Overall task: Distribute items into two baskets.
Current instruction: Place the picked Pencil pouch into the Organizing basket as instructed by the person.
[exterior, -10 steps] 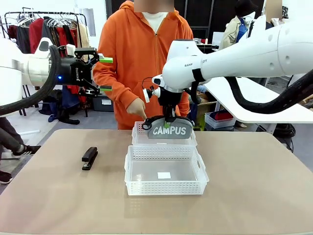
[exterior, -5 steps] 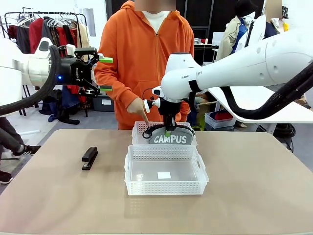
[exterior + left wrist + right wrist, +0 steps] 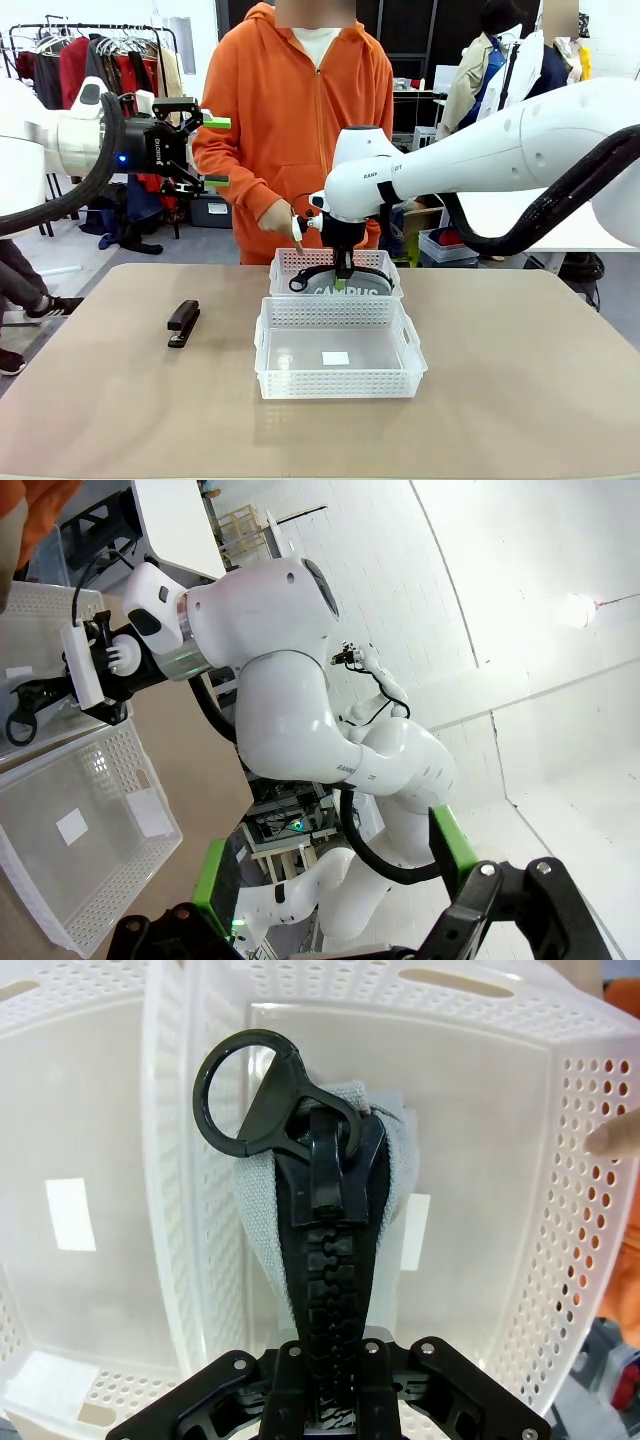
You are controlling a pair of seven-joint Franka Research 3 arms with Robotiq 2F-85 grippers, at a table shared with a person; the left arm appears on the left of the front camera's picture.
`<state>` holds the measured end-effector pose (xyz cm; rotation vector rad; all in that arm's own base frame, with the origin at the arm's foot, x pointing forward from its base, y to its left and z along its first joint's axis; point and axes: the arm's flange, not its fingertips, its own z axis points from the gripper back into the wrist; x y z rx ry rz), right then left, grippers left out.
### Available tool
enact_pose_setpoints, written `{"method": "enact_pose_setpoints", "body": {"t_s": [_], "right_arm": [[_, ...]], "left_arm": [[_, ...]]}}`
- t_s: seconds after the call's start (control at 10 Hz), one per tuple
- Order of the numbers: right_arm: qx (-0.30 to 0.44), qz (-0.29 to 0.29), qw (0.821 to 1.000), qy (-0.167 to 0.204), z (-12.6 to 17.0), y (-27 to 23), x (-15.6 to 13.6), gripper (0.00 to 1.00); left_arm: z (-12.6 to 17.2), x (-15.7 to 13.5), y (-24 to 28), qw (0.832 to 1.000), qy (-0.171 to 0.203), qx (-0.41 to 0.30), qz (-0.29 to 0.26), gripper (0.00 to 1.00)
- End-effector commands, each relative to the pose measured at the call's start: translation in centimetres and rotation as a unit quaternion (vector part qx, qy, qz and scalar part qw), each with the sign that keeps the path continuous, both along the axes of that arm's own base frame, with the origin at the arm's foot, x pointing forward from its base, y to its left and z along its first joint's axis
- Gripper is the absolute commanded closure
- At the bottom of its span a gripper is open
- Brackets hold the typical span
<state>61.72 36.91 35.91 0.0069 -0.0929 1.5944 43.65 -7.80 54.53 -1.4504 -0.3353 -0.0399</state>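
My right gripper (image 3: 342, 276) is shut on the top zipper edge of the grey pouch (image 3: 348, 289) and holds it low inside the far basket (image 3: 285, 262); the pouch's lettering is half hidden behind the basket walls. In the right wrist view the pouch (image 3: 320, 1230) hangs from the shut gripper (image 3: 325, 1360) over the far basket (image 3: 580, 1210), beside the near basket (image 3: 90, 1110). The near basket (image 3: 338, 385) holds nothing. To the left, the black stapler (image 3: 183, 322) lies on the table. My left gripper (image 3: 212, 152) hovers open, high at the left; its green pads (image 3: 215, 885) frame the right arm.
A person in an orange hoodie stands at the far edge, one hand (image 3: 283, 222) pointing a finger down at the far basket's left side; the fingertip (image 3: 620, 1135) shows by the basket wall. The brown table (image 3: 520, 380) is bare to the right and front.
My right gripper has come down with the pouch, sinking it from above the far basket's rim into the basket. The left arm and the stapler stayed put.
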Motion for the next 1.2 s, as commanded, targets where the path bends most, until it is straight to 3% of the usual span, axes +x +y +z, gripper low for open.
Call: {"method": "enact_pose_setpoints", "body": {"t_s": [0.0, 0.1, 0.6, 1.1], "right_arm": [[-0.015, -0.012, 1.000, -0.011, 0.0, 0.8, 0.9, 1.00], [-0.017, -0.019, 1.000, -0.008, -0.2, 0.9, 1.0, 0.87], [-0.014, -0.036, 0.999, -0.002, 0.6, 0.5, 1.5, 0.00], [0.017, -0.058, 0.998, 0.015, 2.1, -0.7, 2.6, 0.00]], "left_arm": [[0.2, -0.1, 0.0, 1.000, -0.002, -0.003, -0.002, 0.00], [0.2, -0.1, 0.0, 1.000, -0.002, -0.003, -0.002, 0.00], [0.2, -0.1, 0.0, 1.000, -0.002, -0.003, -0.002, 0.00], [0.2, -0.1, 0.0, 1.000, -0.002, -0.003, -0.002, 0.00]]}}
